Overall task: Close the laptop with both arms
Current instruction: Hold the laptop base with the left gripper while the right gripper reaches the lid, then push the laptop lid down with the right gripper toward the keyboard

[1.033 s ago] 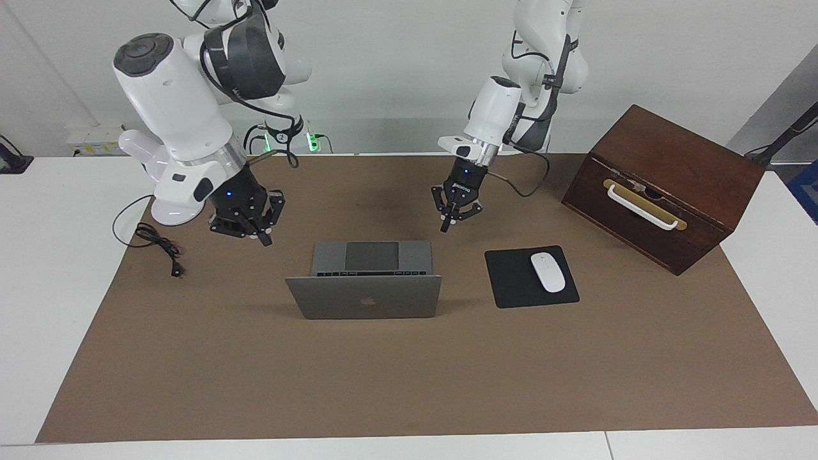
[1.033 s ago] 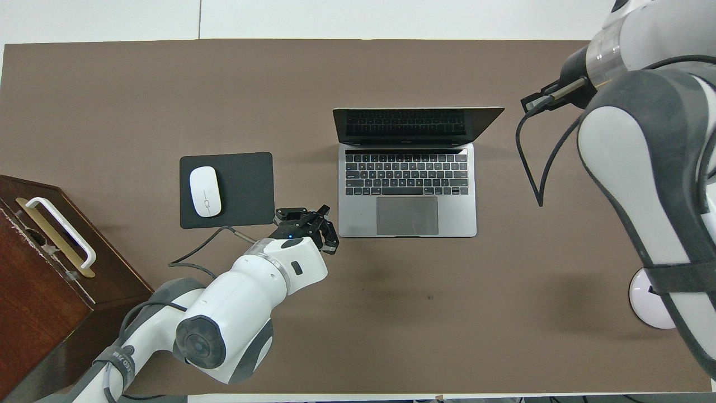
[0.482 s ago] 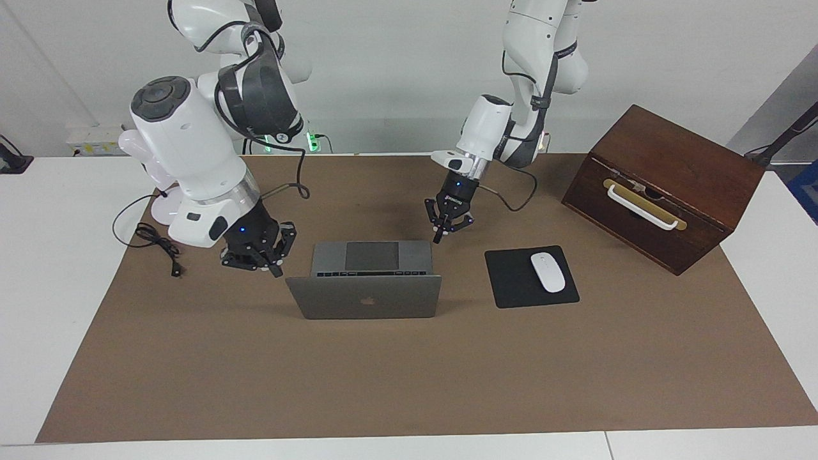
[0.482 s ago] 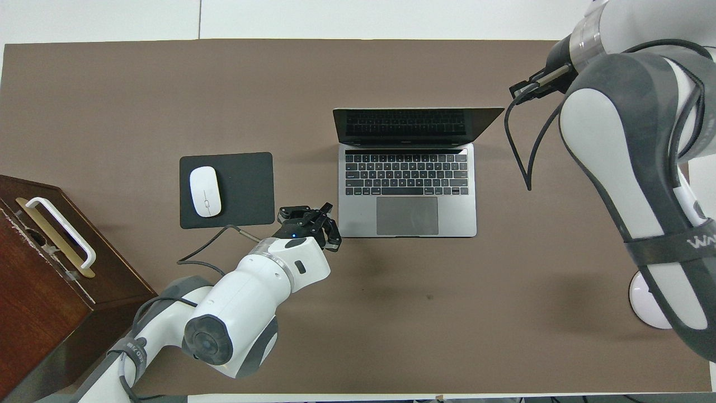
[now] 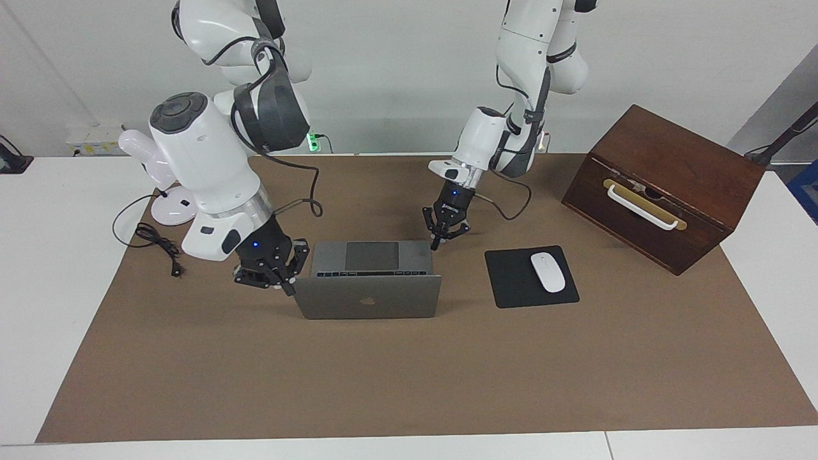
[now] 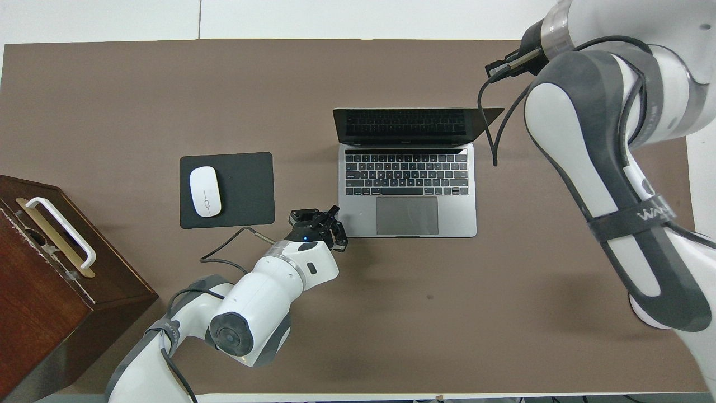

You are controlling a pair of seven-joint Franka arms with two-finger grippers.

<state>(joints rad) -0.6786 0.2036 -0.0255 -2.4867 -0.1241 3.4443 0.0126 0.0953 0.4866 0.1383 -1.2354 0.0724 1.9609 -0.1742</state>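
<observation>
The laptop (image 5: 369,281) is found open at mid-table; since a second ago the right gripper (image 5: 265,276) has been brought to the lid's side edge and the left gripper (image 5: 442,233) to the deck corner — fingers spread, nothing grasped — so closing appears imminent.

We count one laptop (image 5: 369,281), one mouse (image 5: 547,272), one mouse pad (image 5: 511,281), one wooden box (image 5: 664,185), two arms, and seemingly one lamp (image 5: 150,172).
</observation>
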